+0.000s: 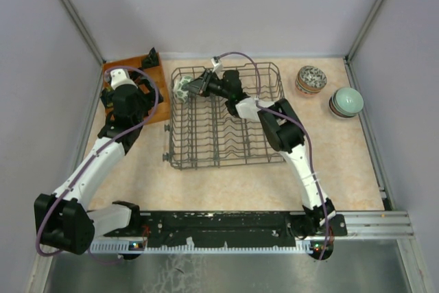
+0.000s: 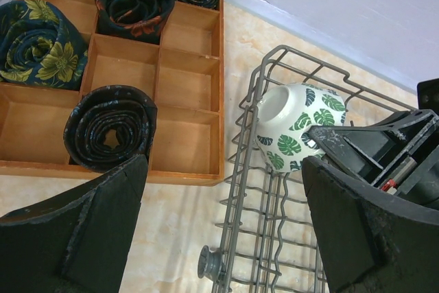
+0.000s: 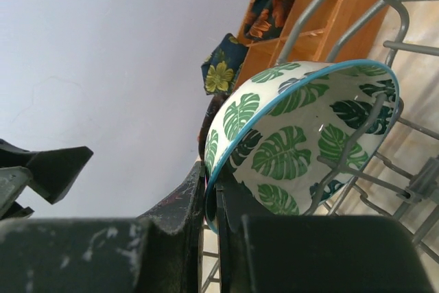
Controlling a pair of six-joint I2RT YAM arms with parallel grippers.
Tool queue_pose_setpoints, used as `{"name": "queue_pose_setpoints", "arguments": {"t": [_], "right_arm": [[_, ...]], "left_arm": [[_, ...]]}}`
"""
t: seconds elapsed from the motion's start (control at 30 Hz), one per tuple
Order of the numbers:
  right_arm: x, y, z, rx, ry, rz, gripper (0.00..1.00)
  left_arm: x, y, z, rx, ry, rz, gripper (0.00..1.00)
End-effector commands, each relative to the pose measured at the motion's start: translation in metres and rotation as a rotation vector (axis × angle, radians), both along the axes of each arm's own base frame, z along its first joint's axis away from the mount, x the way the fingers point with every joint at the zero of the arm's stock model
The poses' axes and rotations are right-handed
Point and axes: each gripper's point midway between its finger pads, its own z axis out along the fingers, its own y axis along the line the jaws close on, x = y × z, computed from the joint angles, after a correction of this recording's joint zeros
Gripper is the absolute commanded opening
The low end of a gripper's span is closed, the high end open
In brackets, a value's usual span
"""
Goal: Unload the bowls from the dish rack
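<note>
I'm pinching the leaf bowl [image 1: 181,89] by its rim in my right jaws, its foot pointing left out of the dish rack [image 1: 226,164], left jaws spread.

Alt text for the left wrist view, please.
A leaf-patterned bowl is tipped in the wire dish rack's corner, the right claw shut on it. Left of the rack, a wooden compartment tray holds rolled neckties; the left claw's open fingers frame the bottom.

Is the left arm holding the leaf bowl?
No, the jaws of the right arm clamp the leaf bowl by its rim; those of the left arm stand open.
</note>
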Motion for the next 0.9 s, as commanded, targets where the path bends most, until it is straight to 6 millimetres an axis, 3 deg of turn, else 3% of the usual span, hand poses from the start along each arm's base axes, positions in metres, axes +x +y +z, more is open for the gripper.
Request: {"name": "queue_pose_setpoints", "arguments": {"t": [0.0, 0.5, 0.87], "right_arm": [[-0.012, -0.002, 0.083, 0.158, -0.186, 0.039, 0.00], [-0.026, -0.013, 0.129, 0.213, -0.274, 0.050, 0.00], [-0.043, -0.031, 0.178, 0.257, -0.356, 0.044, 0.00]], "left_arm": [[0.000, 0.002, 0.004, 0.009, -0.017, 0.007, 0.99], [-0.002, 0.004, 0.008, 0.009, -0.020, 0.018, 0.99], [-0.004, 0.009, 0.016, 0.011, -0.037, 0.042, 0.99]]}}
